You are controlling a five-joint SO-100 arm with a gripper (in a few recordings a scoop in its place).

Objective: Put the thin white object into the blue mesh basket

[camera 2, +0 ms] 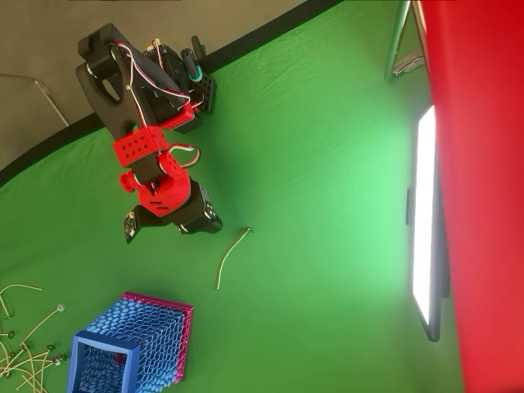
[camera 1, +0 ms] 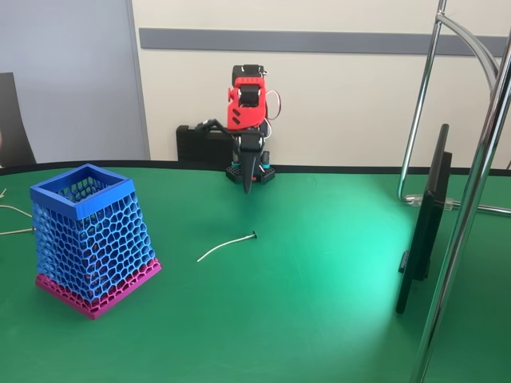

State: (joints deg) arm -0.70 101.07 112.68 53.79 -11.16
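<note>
Your hand [camera 1: 248,185] looks empty; open or shut cannot be told. The cord [camera 1: 227,246], at the basket's [camera 1: 82,203] 3 o'clock in the fixed view, looks light and limp, so pinch mid-length.

Blue honeycomb basket [camera 1: 89,231], magenta base

The red-and-black arm [camera 1: 247,112] is folded, its pincer [camera 1: 248,185] pointing down.

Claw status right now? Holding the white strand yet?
Claw: pointing down near the arm's base, holding nothing; open or shut cannot be told. White strand lies loose on the green table.
</note>
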